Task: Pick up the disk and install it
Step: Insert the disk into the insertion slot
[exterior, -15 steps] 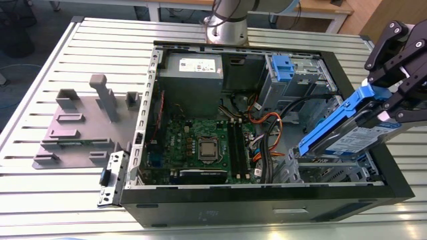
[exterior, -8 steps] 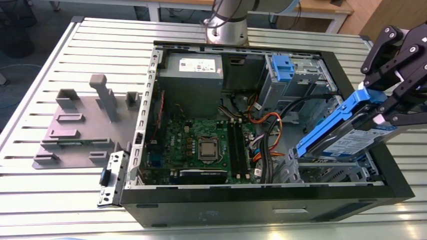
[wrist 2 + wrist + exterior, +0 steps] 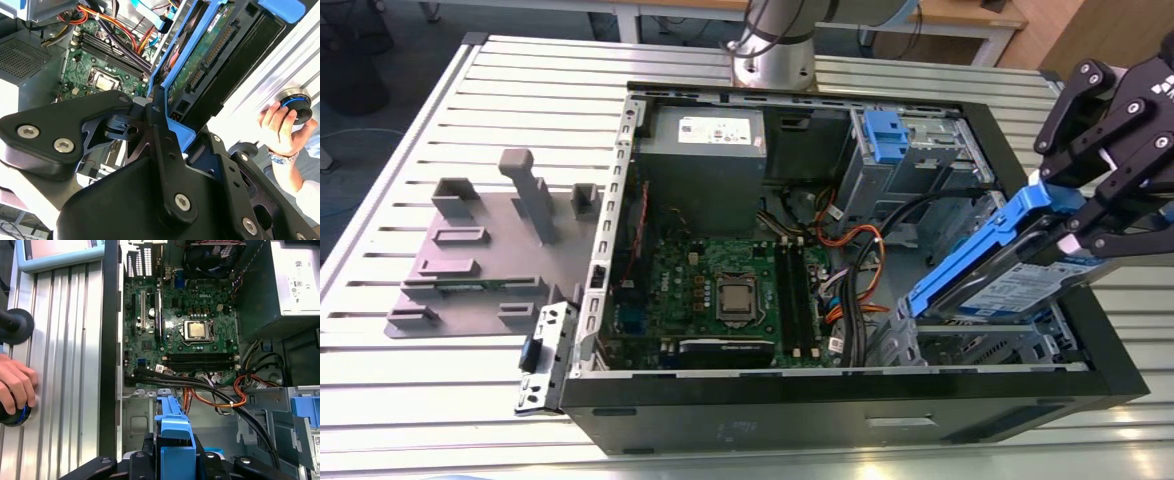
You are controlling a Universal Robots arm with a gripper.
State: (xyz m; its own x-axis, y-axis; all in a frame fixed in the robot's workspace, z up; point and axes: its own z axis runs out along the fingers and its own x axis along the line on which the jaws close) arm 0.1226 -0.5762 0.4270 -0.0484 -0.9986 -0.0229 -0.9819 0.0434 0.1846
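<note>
**One disk [image 3: 994, 285], gripped by tool [image 3: 1078, 212] over open computer case [image 3: 854, 405]**

One disk, silver-grey with a blue bracket, at about 3 o'clock in the exterior view. The black tool's fingers pinch its upper end. It is tilted, with the upper end toward 2 o'clock and the lower end toward 8 o'clock, over the drive cage at the case's corner. Whether it touches the cage cannot be told.

In the second wrist view the disk [image 3: 210, 55] shows its green circuit-board face and connector row, with the bracket clamped from both sides.

One motherboard [image 3: 720, 290], flat in the middle of the case.

One grey power supply [image 3: 707, 150], at 12 o'clock from the motherboard.

One grey fixture [image 3: 480, 250], at 9 o'clock on the ribbed worktop [image 3: 400, 400], right beside the case.

One person's hand [image 3: 277, 127], resting on a round knob [image 3: 296, 106], seen in both wrist views.
</note>
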